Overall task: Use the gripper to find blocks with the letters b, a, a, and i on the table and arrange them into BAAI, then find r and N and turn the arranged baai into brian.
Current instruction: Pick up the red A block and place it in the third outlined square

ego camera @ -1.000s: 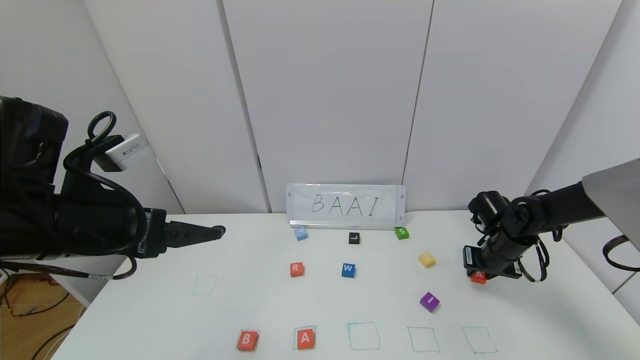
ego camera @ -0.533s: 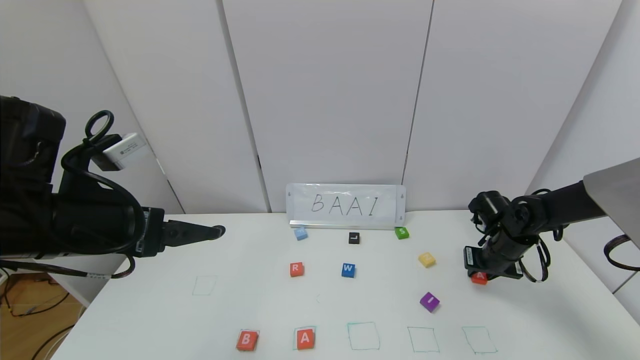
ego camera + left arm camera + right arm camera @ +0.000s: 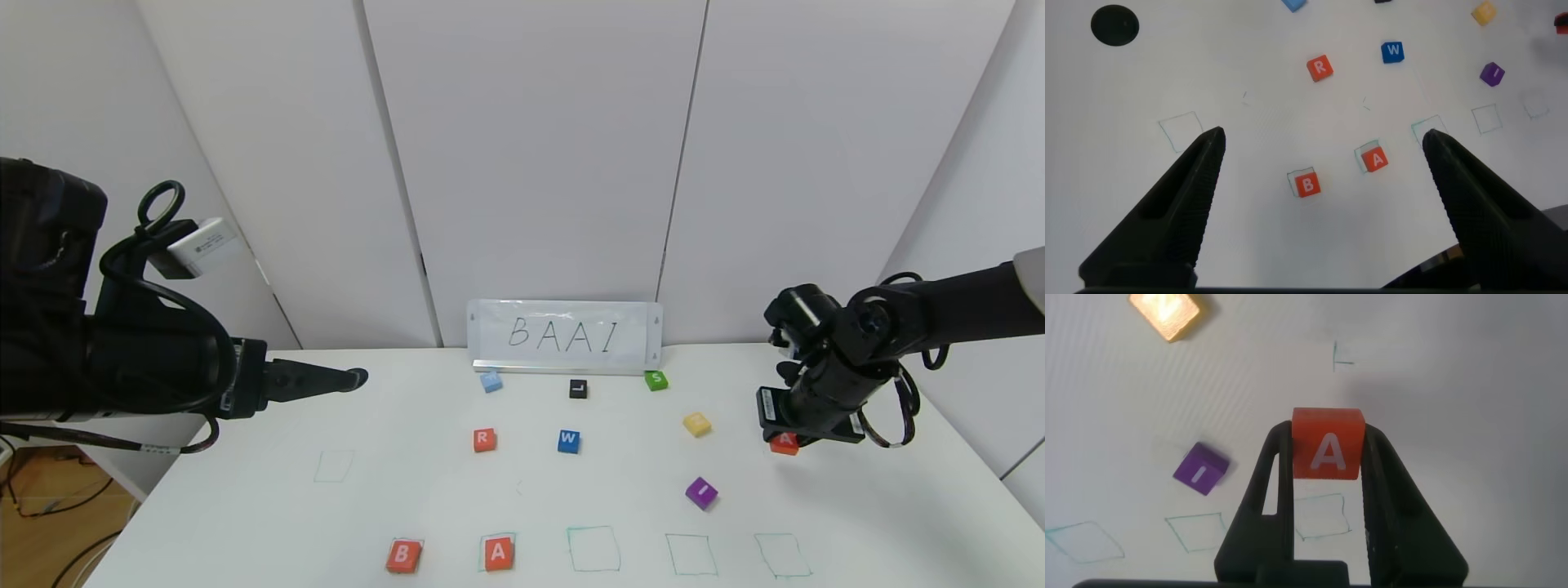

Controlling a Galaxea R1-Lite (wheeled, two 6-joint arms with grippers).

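My right gripper (image 3: 785, 443) is shut on an orange-red A block (image 3: 1327, 446), held just above the table (image 3: 245, 506) at the right. The purple I block (image 3: 701, 492) lies to its front left; it also shows in the right wrist view (image 3: 1200, 469). An orange-red B block (image 3: 403, 555) and a second A block (image 3: 498, 553) sit in green squares at the front, also seen in the left wrist view as B (image 3: 1307, 184) and A (image 3: 1375, 159). The R block (image 3: 484, 439) lies mid-table. My left gripper (image 3: 1323, 147) is open, high at the left.
A BAAI sign (image 3: 565, 336) stands at the back. Light blue (image 3: 491, 380), black L (image 3: 578, 389), green S (image 3: 655, 380), blue W (image 3: 569, 441) and yellow (image 3: 696, 423) blocks lie around. Three drawn squares (image 3: 594, 548) at the front hold nothing. A black hole (image 3: 1114, 24) shows.
My right gripper has lifted slightly with the A block in it, and the right arm has risen. The left arm has barely moved.
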